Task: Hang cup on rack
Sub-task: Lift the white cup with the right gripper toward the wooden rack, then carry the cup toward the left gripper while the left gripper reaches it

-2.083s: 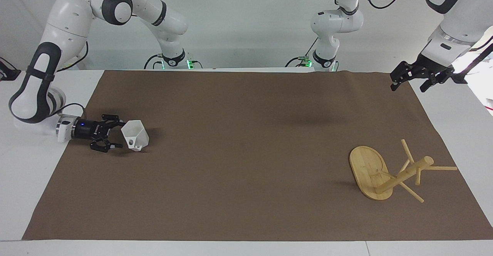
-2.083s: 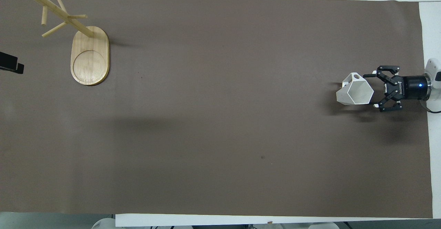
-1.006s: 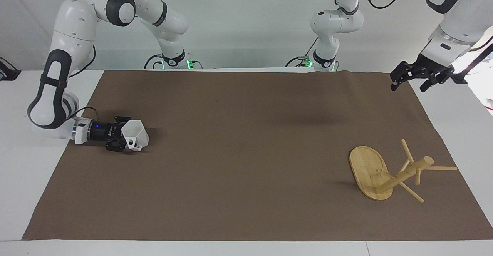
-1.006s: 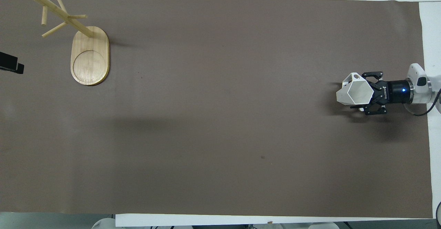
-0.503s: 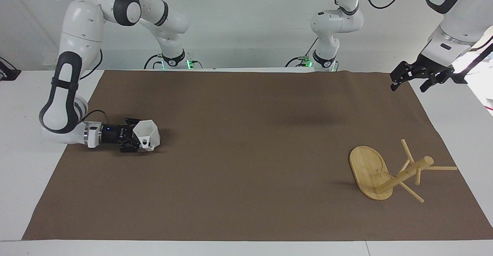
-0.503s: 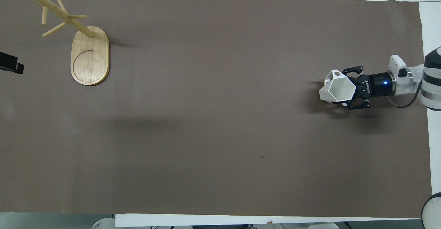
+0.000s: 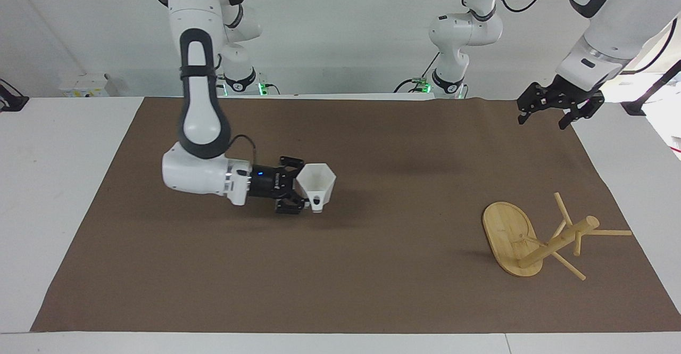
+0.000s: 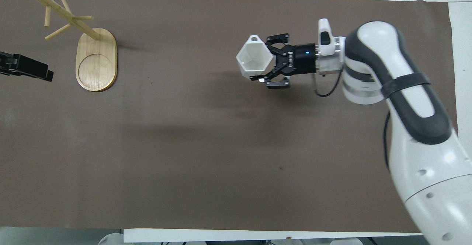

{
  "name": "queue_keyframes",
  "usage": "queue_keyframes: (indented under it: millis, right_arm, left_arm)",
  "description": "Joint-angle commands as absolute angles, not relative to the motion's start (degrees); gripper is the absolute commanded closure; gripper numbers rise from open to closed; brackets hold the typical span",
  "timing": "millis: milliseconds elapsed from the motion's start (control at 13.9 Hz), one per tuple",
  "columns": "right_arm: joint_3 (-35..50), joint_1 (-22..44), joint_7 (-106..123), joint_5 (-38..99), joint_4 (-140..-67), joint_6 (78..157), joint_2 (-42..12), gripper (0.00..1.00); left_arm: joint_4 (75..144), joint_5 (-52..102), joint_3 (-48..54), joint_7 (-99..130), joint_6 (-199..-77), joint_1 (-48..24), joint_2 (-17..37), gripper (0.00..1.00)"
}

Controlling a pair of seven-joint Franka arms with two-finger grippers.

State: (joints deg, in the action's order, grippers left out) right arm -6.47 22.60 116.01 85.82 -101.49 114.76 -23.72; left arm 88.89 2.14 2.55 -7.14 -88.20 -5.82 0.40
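Note:
The white faceted cup (image 7: 317,182) is held by my right gripper (image 7: 299,190), which is shut on its wall, a little above the middle of the brown mat. The cup's mouth faces up and its squarish handle points away from the robots. In the overhead view the cup (image 8: 254,58) sits at the tip of the right gripper (image 8: 267,59). The bamboo rack (image 7: 553,243) stands upright on its oval base (image 8: 96,59) toward the left arm's end of the table. My left gripper (image 7: 544,120) hangs open and empty over the left arm's end of the mat, also visible in the overhead view (image 8: 25,68).
The brown mat (image 7: 372,269) covers most of the white table (image 7: 58,146). The rack's thin pegs (image 7: 612,232) stick out sideways past its base.
My right arm has closed on the cup, lifted it and carried it from the right arm's end to the middle of the mat. My left gripper has shifted slightly inward.

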Motion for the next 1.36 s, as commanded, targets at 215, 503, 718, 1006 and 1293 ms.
queue_keyframes:
  millis: [215, 503, 718, 1006, 1293]
  right_arm:
    - [-7.0, 34.2, 113.3, 94.1, -102.4, 124.1, -21.8, 0.69]
    - [-7.0, 39.9, 110.6, 94.1, -102.7, 131.5, -18.6, 0.67]
    - [-6.9, 44.2, 109.9, 94.3, -102.7, 138.1, -18.1, 0.66]
    - [-6.9, 45.7, 108.8, 94.7, -102.7, 140.3, -18.2, 0.66]
    - [-6.9, 45.4, 108.7, 95.0, -102.7, 140.3, -18.2, 0.66]
  left_arm:
    - [89.8, 2.2, 1.8, -5.9, -87.8, -4.8, -0.4, 0.0]
    - [90.3, 3.0, 2.0, 8.0, -91.6, -6.3, -0.5, 0.0]
    - [90.4, 5.7, 2.1, 17.7, -93.8, -12.2, -0.5, 0.0]
    - [89.8, 4.9, 2.1, 26.8, -95.3, -19.6, 1.1, 0.0]
    - [92.6, 4.8, 2.1, 28.0, -94.2, -22.7, 1.1, 0.0]
